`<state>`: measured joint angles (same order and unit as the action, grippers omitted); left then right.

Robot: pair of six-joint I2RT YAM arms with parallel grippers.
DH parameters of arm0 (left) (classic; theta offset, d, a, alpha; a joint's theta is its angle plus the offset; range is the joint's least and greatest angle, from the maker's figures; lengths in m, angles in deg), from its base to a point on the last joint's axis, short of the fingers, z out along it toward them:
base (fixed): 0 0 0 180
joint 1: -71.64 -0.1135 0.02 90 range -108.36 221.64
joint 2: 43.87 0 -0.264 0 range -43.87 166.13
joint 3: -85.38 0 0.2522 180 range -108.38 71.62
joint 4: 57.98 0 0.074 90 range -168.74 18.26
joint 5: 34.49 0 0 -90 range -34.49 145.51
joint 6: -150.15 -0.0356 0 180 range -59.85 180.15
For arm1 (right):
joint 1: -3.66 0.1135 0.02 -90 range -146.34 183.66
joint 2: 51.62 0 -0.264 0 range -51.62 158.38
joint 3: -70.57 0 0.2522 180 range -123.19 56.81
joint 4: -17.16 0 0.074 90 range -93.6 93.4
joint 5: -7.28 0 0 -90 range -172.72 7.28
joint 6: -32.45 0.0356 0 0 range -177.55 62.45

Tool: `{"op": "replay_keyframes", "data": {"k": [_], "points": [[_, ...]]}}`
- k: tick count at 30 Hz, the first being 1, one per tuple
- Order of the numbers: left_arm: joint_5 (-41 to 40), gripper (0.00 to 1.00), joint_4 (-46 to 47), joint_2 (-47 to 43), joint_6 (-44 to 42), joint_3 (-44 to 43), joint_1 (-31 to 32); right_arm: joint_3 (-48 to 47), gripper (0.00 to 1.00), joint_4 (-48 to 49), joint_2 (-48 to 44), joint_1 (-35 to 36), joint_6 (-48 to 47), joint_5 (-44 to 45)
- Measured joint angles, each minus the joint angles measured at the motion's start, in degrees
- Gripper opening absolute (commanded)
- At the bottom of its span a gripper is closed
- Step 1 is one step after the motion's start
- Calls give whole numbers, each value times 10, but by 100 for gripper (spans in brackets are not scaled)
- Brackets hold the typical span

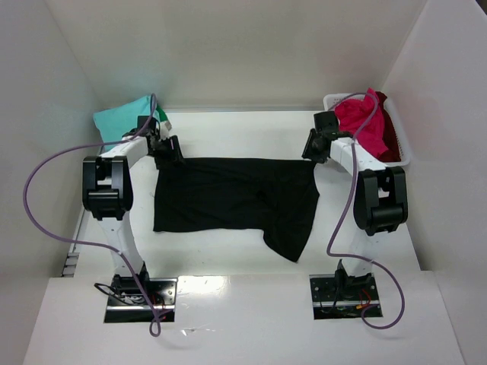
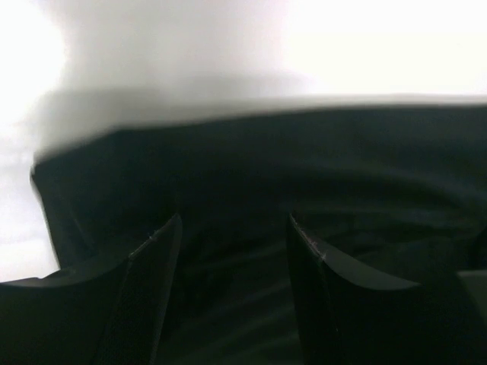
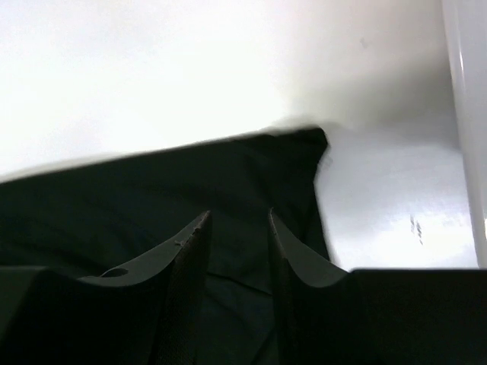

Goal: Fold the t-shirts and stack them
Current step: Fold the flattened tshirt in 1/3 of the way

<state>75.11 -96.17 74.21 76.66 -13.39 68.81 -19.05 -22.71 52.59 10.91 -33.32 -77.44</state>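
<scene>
We judge the fold barely begun – the black t-shirt [image 1: 228, 199] sprawls mid-frame, left gripper [image 1: 170, 155] and right gripper [image 1: 312, 152] open-jawed over its upper corners (nothing held) – with the pink-red t-shirt [image 1: 356, 115] waiting upper right.

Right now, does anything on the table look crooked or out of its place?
Yes. The black t-shirt lies spread flat, but its near right part juts toward the near side as a slanted flap, so the outline is not square. Also, the pink-red shirt is heaped loosely, rising above the rim of the white basket.
</scene>
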Motion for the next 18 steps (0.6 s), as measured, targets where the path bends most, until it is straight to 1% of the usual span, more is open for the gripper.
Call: {"op": "replay_keyframes", "data": {"k": [1,4,5,8,9,10,11,15,18], "points": [[-5,65,0,-12,1,13,0,-9,41,3,-2,0,-1,-6],[-25,65,0,-47,3,40,0,-24,33,14,-1,0,-2,-26],[-30,65,1,-57,4,47,0,-26,27,17,1,0,-3,-31],[-42,65,1,-82,7,59,0,-26,19,27,20,0,-7,-44],[-44,65,2,-89,9,62,0,-26,14,29,31,2,-8,-47],[-46,65,2,-96,13,65,0,-26,12,30,43,4,-10,-49],[-47,64,3,-100,15,68,0,-26,11,30,57,4,-10,-50],[-50,62,5,-113,19,88,0,-26,11,29,108,5,-11,-54],[-54,61,2,-115,19,109,1,-35,11,35,112,5,-10,-51]]}}
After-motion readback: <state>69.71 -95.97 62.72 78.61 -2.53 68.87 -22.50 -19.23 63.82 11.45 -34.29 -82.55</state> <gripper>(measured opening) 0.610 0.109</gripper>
